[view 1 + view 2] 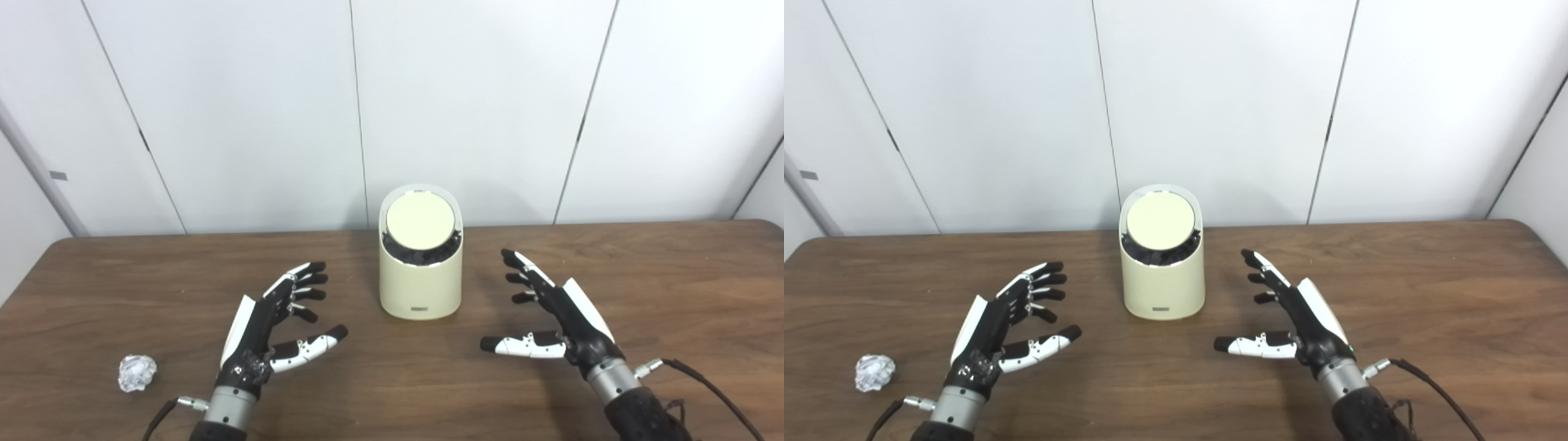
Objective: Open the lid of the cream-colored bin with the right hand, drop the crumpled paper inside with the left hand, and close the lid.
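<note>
The cream-colored bin [420,288] stands upright at the middle of the brown table, toward the back. Its round lid [420,222] lies tilted toward me, with a dark liner showing below its front edge. The crumpled paper ball [136,372] lies on the table at the front left. My left hand [269,324] is open and empty, hovering between the paper and the bin, to the right of the paper. My right hand [551,318] is open and empty, to the front right of the bin, apart from it.
The brown wooden table [674,288] runs the full width of the view. White wall panels [478,104] stand right behind its back edge. A black cable [710,386] trails from my right wrist.
</note>
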Available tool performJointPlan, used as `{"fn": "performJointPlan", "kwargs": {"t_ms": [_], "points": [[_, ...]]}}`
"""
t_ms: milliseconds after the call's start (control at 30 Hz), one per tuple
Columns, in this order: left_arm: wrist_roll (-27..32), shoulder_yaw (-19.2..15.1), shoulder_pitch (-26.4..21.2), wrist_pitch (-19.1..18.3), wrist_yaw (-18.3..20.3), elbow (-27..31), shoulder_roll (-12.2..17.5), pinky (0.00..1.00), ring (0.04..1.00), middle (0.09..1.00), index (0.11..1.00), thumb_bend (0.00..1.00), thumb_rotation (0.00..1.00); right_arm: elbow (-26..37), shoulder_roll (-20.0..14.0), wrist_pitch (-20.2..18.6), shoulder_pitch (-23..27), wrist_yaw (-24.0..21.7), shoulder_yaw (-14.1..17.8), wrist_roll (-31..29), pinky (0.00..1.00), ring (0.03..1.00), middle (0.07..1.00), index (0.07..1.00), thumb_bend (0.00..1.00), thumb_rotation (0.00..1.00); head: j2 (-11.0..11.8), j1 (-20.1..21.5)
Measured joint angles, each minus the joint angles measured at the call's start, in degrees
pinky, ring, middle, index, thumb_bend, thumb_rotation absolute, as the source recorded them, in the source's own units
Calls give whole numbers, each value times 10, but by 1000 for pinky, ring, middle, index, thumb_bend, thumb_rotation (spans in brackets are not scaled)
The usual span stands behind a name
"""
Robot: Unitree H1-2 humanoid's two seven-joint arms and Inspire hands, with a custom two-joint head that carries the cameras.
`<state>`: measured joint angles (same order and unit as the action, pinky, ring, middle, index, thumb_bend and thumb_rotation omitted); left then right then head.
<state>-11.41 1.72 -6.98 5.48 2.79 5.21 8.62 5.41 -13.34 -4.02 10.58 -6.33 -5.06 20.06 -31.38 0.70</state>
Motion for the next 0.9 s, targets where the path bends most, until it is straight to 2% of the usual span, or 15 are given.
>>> {"fn": "performJointPlan", "kwargs": {"t_ms": [167,433,567,633,733,800,900], "points": [[0,0,0,0,0,0,0,566,722,797,838,697,99,0,0,1,-1,0,0,0,696,862,925,924,746,317,0,0],[1,0,1,0,0,0,-1,571,722,797,837,694,93,-1,1,1,0,1,0,1,732,873,930,924,754,319,3,1],[1,0,1,0,0,0,-1,569,718,795,836,692,94,-1,16,1,3,9,4,-4,795,883,917,918,783,419,4,2],[1,0,1,1,0,0,-1,575,720,797,837,694,95,-1,27,1,12,12,7,-10,794,877,910,915,791,452,9,0],[1,0,1,1,0,0,-3,576,722,798,836,698,89,0,41,-3,39,16,13,-19,791,880,906,911,783,449,11,0],[1,0,1,0,0,0,-6,576,722,799,834,699,101,2,44,-4,59,19,15,-20,791,878,905,910,765,411,11,-2],[0,1,1,0,-1,0,-6,576,723,798,834,700,97,1,43,-4,86,22,18,-20,807,888,907,910,790,437,11,-2]]}}
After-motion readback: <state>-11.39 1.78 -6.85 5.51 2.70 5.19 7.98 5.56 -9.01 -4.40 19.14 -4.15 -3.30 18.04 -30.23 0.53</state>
